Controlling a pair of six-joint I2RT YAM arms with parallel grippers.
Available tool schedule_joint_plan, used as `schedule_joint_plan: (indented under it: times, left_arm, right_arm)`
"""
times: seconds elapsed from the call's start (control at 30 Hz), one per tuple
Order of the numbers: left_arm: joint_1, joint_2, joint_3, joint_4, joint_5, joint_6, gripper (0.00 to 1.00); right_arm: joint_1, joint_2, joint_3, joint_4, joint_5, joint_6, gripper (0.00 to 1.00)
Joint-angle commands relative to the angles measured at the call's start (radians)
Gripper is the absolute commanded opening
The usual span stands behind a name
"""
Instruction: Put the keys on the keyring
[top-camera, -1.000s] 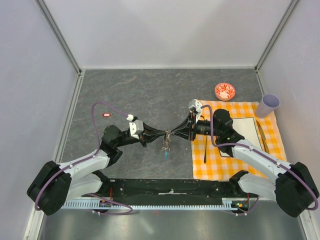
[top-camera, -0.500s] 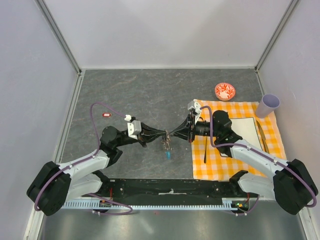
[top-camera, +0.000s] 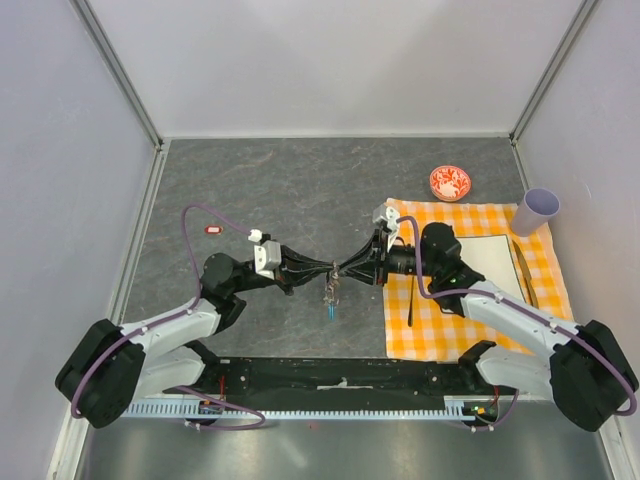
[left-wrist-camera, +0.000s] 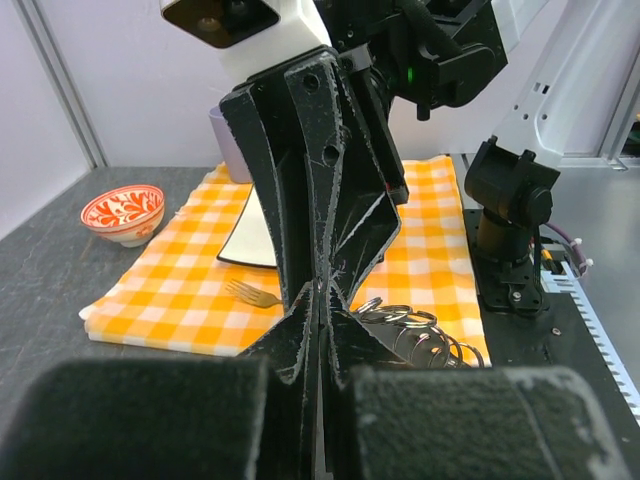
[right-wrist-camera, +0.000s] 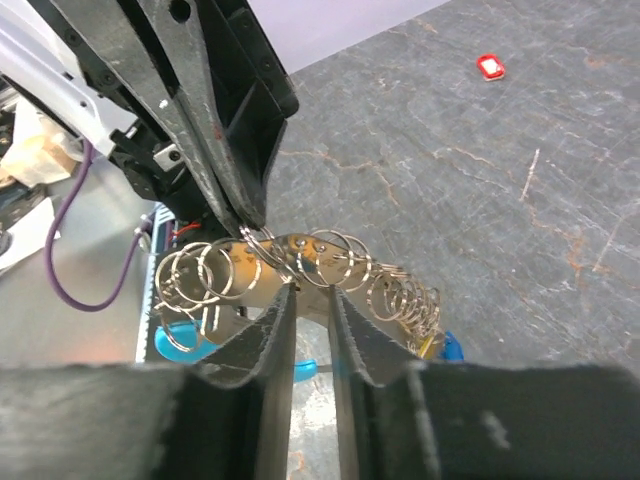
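Both grippers meet above the middle of the grey tabletop. The keyring (top-camera: 332, 290) hangs between their tips as a bunch of thin metal rings (right-wrist-camera: 300, 262), with its cyan piece (top-camera: 331, 312) dangling lowest. My left gripper (left-wrist-camera: 320, 292) is shut, pinching one ring of the chain at its tip. The right gripper (right-wrist-camera: 310, 292) points at the same bunch from the other side, its jaws a narrow gap apart and the fingertips (right-wrist-camera: 285, 295) touching the rings. A blue key head (right-wrist-camera: 450, 346) shows behind the rings. Other keys are hard to make out.
An orange checked cloth (top-camera: 445, 330) lies at the right with a white board (top-camera: 492, 258), a fork (left-wrist-camera: 250, 294) and a dark utensil (top-camera: 410, 300) on it. A red-and-white bowl (top-camera: 450, 183) and a lilac cup (top-camera: 538, 209) stand further back. A small red tag (top-camera: 213, 230) lies at the left.
Both arms have stayed almost in place, tips still together. The hanging cyan piece has swung slightly under the grippers.
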Motion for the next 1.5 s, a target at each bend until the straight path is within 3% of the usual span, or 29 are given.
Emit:
schedule_joint_plan:
  times: [0.0, 0.3, 0.73, 0.93, 1.03, 1.13, 1.2, 1.33, 1.43, 1.47]
  left_arm:
    - [-0.007, -0.010, 0.016, 0.139, 0.003, -0.024, 0.02]
    - [-0.007, -0.013, 0.007, 0.159, 0.000, -0.042, 0.02]
    - [-0.008, -0.050, -0.004, 0.165, 0.006, -0.056, 0.02]
    - [-0.008, -0.055, -0.004, 0.166, 0.011, -0.058, 0.02]
    - [-0.008, -0.056, -0.004, 0.166, 0.012, -0.059, 0.02]
    - [-0.008, -0.055, -0.001, 0.163, 0.014, -0.059, 0.02]
    - [-0.008, -0.059, 0.001, 0.147, 0.016, -0.058, 0.02]
    - [-0.008, -0.088, 0.016, 0.056, 0.014, -0.038, 0.02]
    - [-0.008, -0.122, 0.042, -0.082, -0.021, -0.030, 0.11]
    - [-0.008, -0.152, 0.056, -0.138, -0.035, -0.023, 0.20]
  right_arm:
    - [0.007, -0.079, 0.022, -0.096, 0.064, -0.090, 0.33]
    - [0.021, -0.197, 0.025, -0.131, 0.105, -0.207, 0.36]
    - [0.090, -0.124, 0.103, -0.101, 0.085, -0.281, 0.35]
    - [0.089, -0.115, 0.111, -0.097, 0.074, -0.279, 0.30]
    - [0.090, -0.115, 0.117, -0.105, 0.071, -0.279, 0.24]
    - [0.092, -0.118, 0.125, -0.112, 0.070, -0.281, 0.11]
    - [0.092, -0.127, 0.135, -0.146, 0.071, -0.279, 0.00]
    - [0.090, -0.147, 0.222, -0.294, 0.110, -0.357, 0.00]
    - [0.092, -0.152, 0.305, -0.448, 0.146, -0.416, 0.00]
    - [0.093, -0.138, 0.333, -0.548, 0.165, -0.436, 0.00]
